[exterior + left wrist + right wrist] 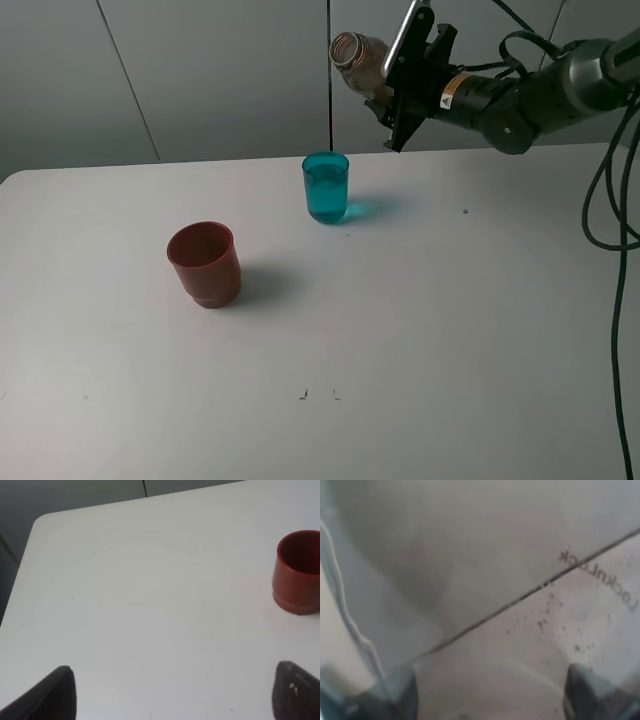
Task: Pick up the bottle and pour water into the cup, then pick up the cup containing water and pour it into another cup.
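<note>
exterior high: mounted up front, looks down and across the table (450, 330) toward the grey back wall (200, 70), far enough out to take in nearly the whole top, red-brown cup (204, 263) left of centre. left wrist: low over the table, angled down, red-brown cup (298, 572) close and clipped at the frame edge. right wrist: hard up against the bottle (470, 580), whose translucent wall fills the frame. overlap: exterior + left wrist share the red-brown cup and the tabletop around it; exterior + right wrist share only the bottle (357, 55), up behind the teal cup
</note>
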Robot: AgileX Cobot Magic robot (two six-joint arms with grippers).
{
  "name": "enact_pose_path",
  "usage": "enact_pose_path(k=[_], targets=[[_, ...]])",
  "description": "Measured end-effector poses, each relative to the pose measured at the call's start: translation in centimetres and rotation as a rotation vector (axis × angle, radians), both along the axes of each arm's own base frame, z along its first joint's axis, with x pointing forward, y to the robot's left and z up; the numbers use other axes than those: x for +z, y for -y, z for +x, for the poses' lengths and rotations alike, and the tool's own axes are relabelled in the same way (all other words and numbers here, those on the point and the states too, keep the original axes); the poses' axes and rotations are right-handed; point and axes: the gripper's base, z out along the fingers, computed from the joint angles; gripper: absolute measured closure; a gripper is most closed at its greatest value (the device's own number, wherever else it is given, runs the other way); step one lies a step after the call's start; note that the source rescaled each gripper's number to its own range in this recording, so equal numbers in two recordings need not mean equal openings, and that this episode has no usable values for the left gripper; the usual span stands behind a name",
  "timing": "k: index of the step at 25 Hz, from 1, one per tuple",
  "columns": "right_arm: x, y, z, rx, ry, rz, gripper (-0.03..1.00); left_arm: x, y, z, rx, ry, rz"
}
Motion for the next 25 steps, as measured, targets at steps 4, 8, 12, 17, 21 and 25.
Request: enact_pose_path(k=[4, 8, 12, 17, 21, 25], targets=[[1.5, 0.4, -1.7, -0.041, -0.108, 0.186, 0.95, 0.0, 0.0, 0.0, 0.000, 0.000, 0.000], [1.8, 0.7, -2.7, -0.101, -0.255, 0.410, 0.93, 0.0, 0.0, 0.0, 0.000, 0.000, 0.001], [1.2, 2.0, -2.9, -0.200, -0.421, 0.662, 0.97, 0.0, 0.0, 0.0, 0.000, 0.000, 0.001], [-0.4, 4.0, -3.7, -0.282, -0.501, 0.741, 0.97, 0.0, 0.0, 0.0, 0.000, 0.000, 0.001], [-1.5, 6.0, -4.3, -0.343, -0.527, 0.748, 0.97, 0.0, 0.0, 0.0, 0.000, 0.000, 0.001], [-2.8, 7.7, -4.2, -0.381, -0.522, 0.713, 0.97, 0.0, 0.0, 0.0, 0.000, 0.000, 0.001]])
